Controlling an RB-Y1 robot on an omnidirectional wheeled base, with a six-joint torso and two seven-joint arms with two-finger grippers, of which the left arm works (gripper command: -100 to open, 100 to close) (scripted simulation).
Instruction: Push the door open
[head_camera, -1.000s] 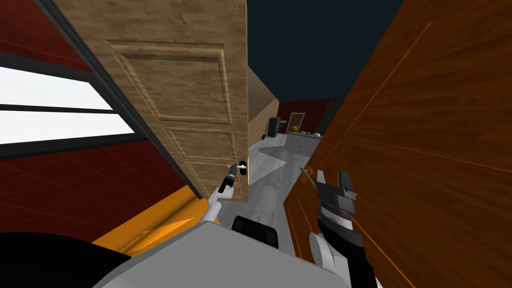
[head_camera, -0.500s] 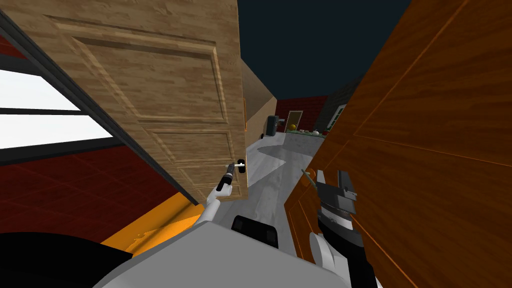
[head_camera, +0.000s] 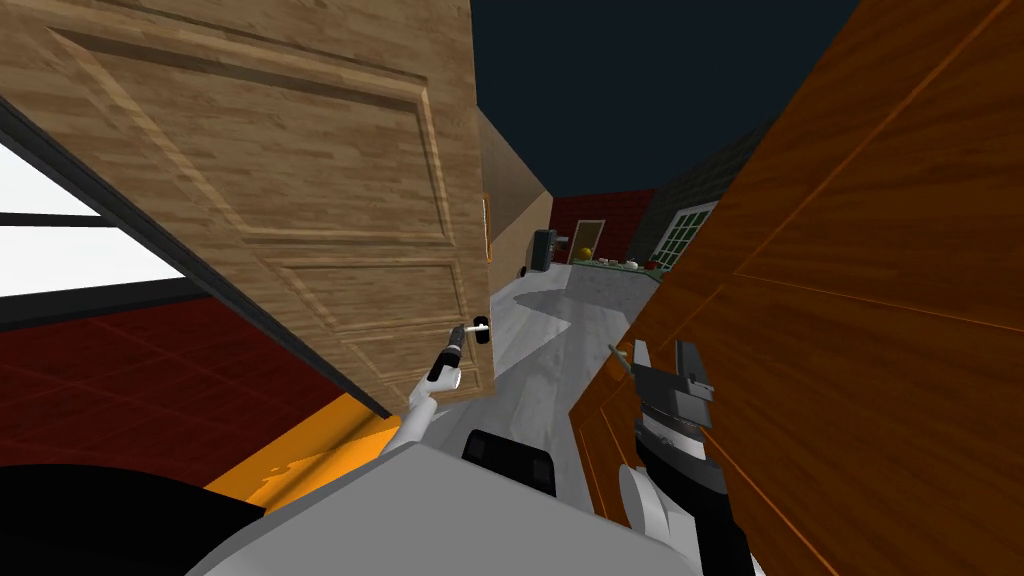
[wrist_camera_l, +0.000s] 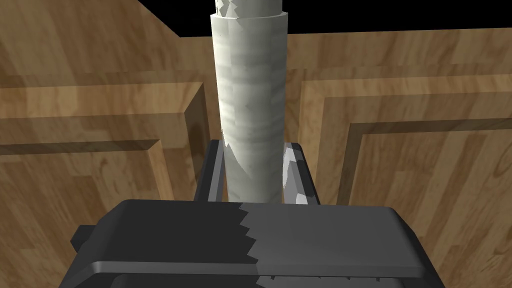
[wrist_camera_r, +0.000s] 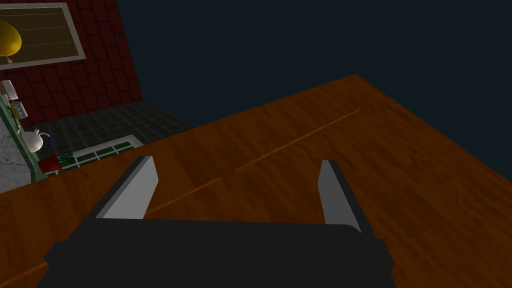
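The light wood panelled door (head_camera: 330, 200) stands ajar on my left, its free edge near the middle of the head view. My left gripper (head_camera: 457, 338) reaches up to the door's small white lever handle (head_camera: 479, 326). In the left wrist view the white cylindrical handle (wrist_camera_l: 250, 100) runs out between the fingers (wrist_camera_l: 212, 167), and my left gripper (wrist_camera_l: 252, 147) is shut on it, with the door's panels (wrist_camera_l: 100, 150) just behind. My right gripper (head_camera: 665, 352) hangs open beside a dark orange-brown wooden surface (head_camera: 850, 300). Between the fingers of my right gripper (wrist_camera_r: 237, 162) there is nothing but that surface (wrist_camera_r: 310, 150).
Past the door's edge a grey floor (head_camera: 545, 320) leads to a counter (head_camera: 610, 267) with small items and a dark red brick wall (head_camera: 610, 215). A bright window (head_camera: 70, 255) is at far left. An orange strip (head_camera: 310, 450) lies below the door. A black area is overhead.
The door has swung further away to the left, with my left gripper still on its handle. The gap is wider and shows more of the room beyond. The right arm has not moved.
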